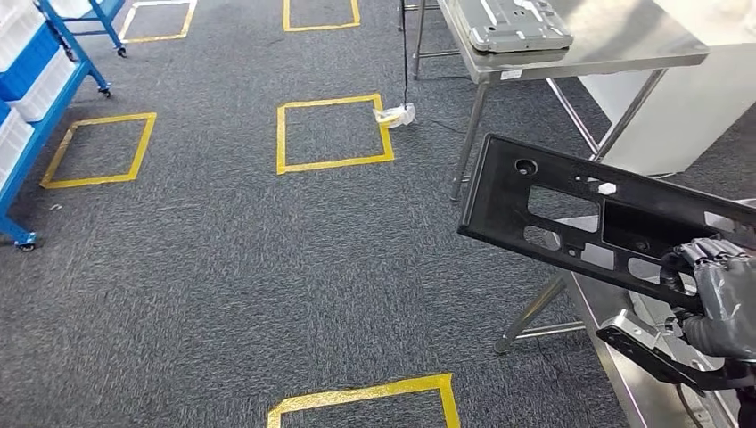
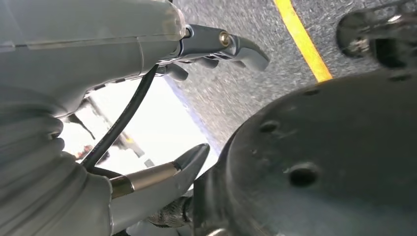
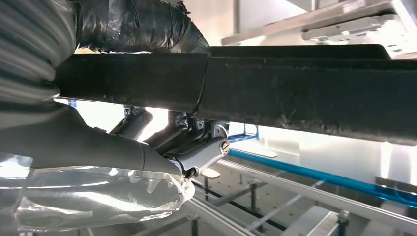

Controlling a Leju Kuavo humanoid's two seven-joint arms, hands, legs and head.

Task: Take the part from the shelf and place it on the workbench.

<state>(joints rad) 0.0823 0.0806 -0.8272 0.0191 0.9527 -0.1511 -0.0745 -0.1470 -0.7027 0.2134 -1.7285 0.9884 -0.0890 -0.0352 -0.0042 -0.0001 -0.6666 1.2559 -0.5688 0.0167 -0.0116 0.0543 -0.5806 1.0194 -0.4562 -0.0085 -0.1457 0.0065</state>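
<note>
Part (image 1: pixel 571 214), a long black plastic panel with cut-outs, hangs in the air at the right of the head view, tilted, its far end over the carpet (image 1: pixel 223 267) and its near end clamped in the right hand (image 1: pixel 713 299). The fingers (image 1: pixel 704 259) of that hand wrap over the panel's near edge; in the right wrist view the panel (image 3: pixel 295 93) runs as a dark bar across the hand (image 3: pixel 147 147), thumb above it. A steel counter (image 1: pixel 615 366) lies just below the hand, and a second steel counter (image 1: pixel 624 40) stands farther off, carrying a grey metal part (image 1: pixel 517 27). Yellow tape squares (image 1: pixel 334 134) mark the carpet, and a blue shelf (image 1: pixel 45 80) with white bins stands at the far left. The left hand (image 2: pixel 147 98) hangs near the floor, its fingers (image 2: pixel 246 49) spread apart and holding nothing.
</note>
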